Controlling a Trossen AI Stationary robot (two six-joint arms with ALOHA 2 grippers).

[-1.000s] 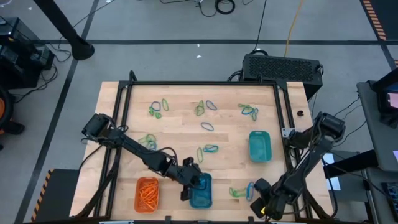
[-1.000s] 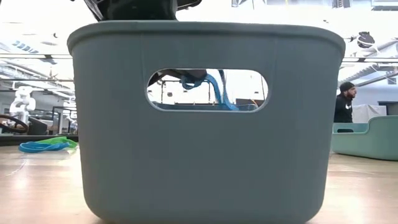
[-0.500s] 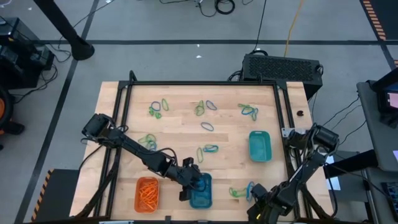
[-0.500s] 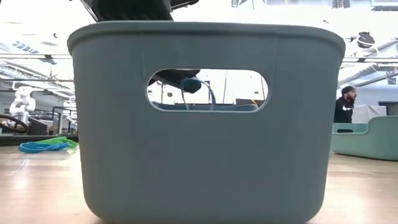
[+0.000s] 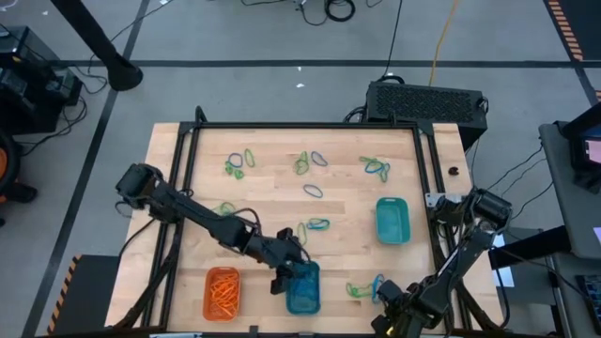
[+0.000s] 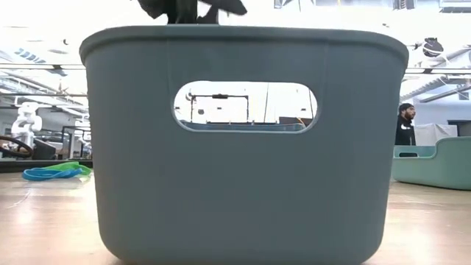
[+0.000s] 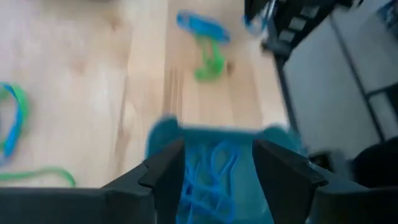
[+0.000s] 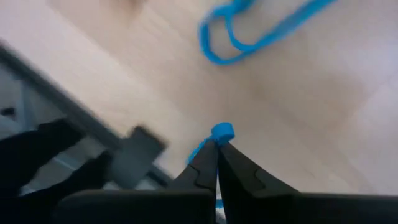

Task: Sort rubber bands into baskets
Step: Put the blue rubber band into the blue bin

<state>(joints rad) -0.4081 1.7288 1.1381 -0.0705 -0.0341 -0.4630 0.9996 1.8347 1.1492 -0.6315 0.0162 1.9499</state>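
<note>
Inside, orange bands (image 5: pixel 223 292) fill orange basket (image 5: pixel 208 310), blue bands (image 7: pixel 211 180) in blue basket (image 5: pixel 303 302)

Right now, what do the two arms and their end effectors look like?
Both arms are dark, jointed links with black cables trailing beside them. The left end effector has two broad, dark, wedge-shaped fingers. The right end effector has slim dark fingers tapering to points.

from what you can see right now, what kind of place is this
Probably a robotics lab or workshop in a large industrial hall. A butcher-block table with a black frame stands on grey concrete floor among loose cables; the low view looks past the blue basket to high ceilings, equipment racks and a person.
</note>
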